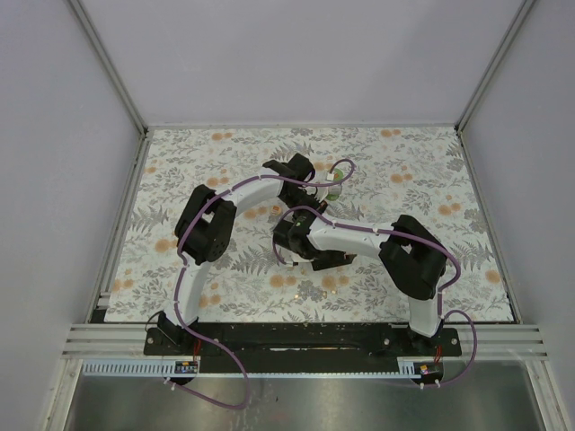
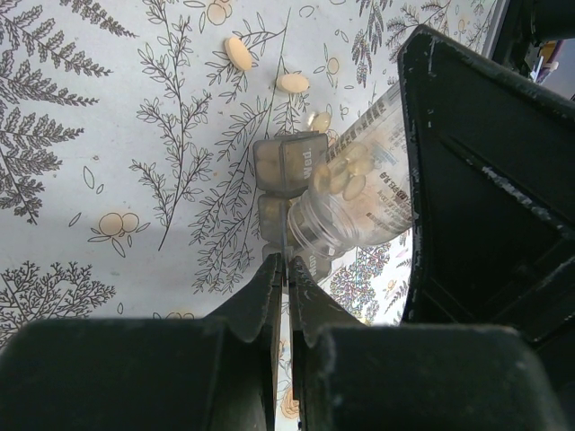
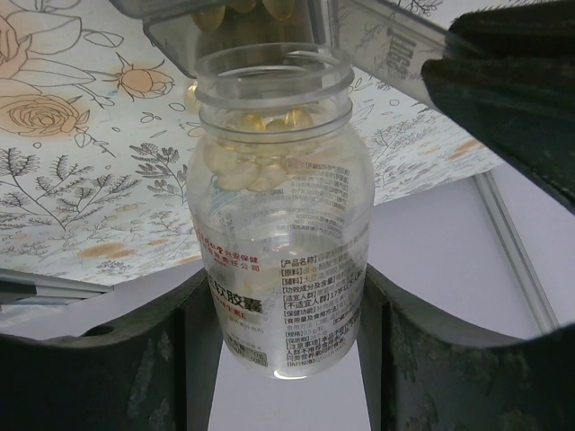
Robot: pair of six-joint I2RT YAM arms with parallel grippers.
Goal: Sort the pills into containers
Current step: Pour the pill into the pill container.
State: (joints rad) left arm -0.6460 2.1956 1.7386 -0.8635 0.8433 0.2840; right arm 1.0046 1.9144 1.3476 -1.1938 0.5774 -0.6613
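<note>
While your right gripper [image 3: 280, 292] clasps the clear pill bottle [image 3: 278, 215] by its labelled body, one finger on each side, your left gripper [image 2: 286, 267] is pinched fully closed on a thin edge of the grey translucent pill organizer [image 2: 289, 163]. You can see from the overhead camera that both grippers meet near the middle of the floral tablecloth [image 2: 108, 135].

Your right wrist camera shows the bottle uncapped, its open mouth just beside the organizer, which fills the top of that view with one lid flap swung open to the right. Yellowish softgels [image 3: 243, 171] are bunched in the upper part of the bottle near the neck, and a few more show inside the organizer compartment facing the mouth.

From your left wrist camera the bottle is tilted, its mouth against the organizer's lower compartments. Beyond the organizer, three loose pills [image 2: 238, 52] lie on the cloth: two cream ovals apart from it, and one paler pill just beside its top corner.
</note>
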